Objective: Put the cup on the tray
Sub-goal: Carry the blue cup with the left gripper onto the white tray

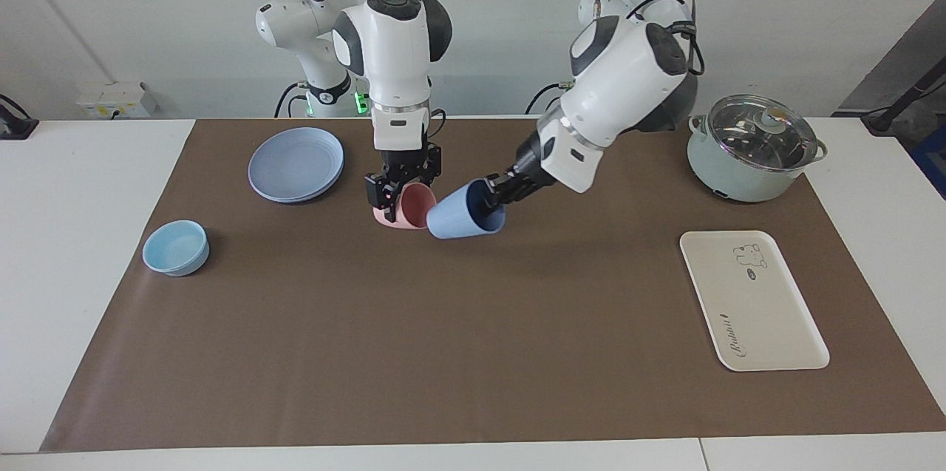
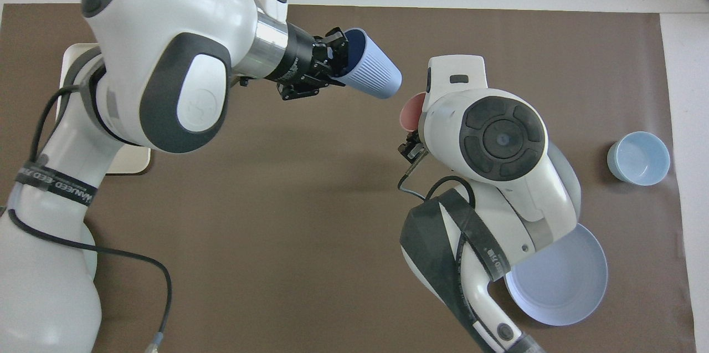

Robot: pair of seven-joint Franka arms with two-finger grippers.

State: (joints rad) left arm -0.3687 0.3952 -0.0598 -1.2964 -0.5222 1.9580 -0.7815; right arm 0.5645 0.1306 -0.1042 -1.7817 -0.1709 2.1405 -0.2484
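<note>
One blue cup (image 1: 464, 219) tilted, clamped in left jaws, right jaws gripping one pink cup (image 1: 411, 206), one tray (image 1: 751, 300)

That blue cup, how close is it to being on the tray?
Done: the left hand has gripped the cup by its rim, one finger inside. In hand: the cup hangs tilted beside the pink cup, where the right hand sits. Left: carrying it to the tray, which lies bare at the left arm's end.
</note>
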